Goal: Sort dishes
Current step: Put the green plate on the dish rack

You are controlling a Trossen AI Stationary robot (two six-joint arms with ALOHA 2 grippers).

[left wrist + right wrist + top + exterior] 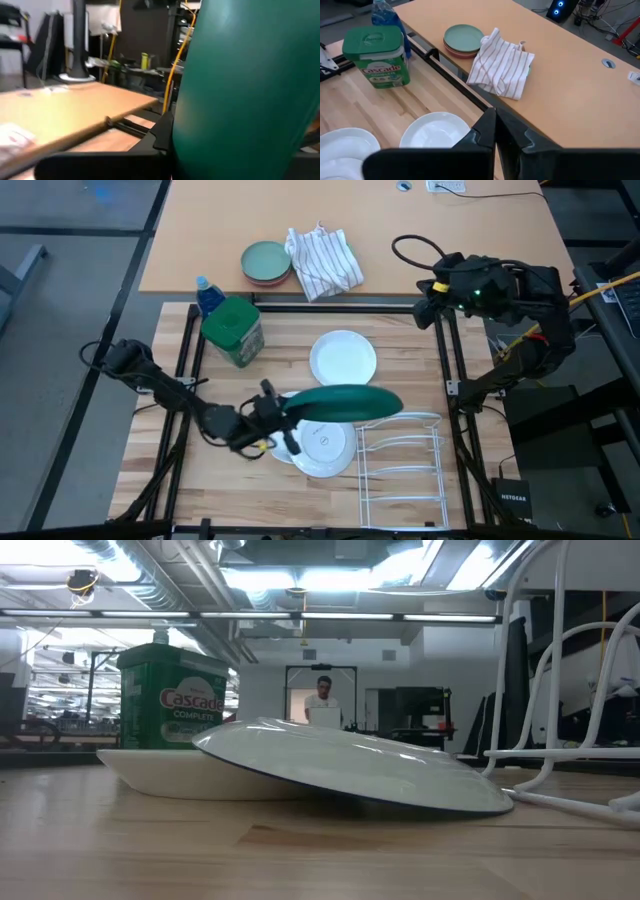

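Observation:
My left gripper (272, 416) is shut on the dark green plate (345, 402), which hangs above the table's middle and fills the right of the left wrist view (245, 85). Below it the smaller stamped plate (322, 446) lies face down. One side of it leans on a white plate (170, 772) and its other rim (480, 806) rests on the table. A second white plate (343, 357) lies flat farther back. My right gripper (495, 127) is shut and empty at the far right, above the frame rail (440, 330). My left gripper holds the dark green plate by its left rim (292, 408), pinched between the two fingers. The fingers come level from the table's left. The plate is lifted clear of the stamped plate and tilted steeply on edge. In the wrist view the plate hides the fingertips.
A white wire rack (400, 465) stands at the near right, just right of the stamped plate. A green-lidded jar (233, 330) and a blue bottle (207, 295) stand at the far left. A pale green dish on a pinkish one (266, 263) and a striped cloth (323, 262) lie on the table beyond.

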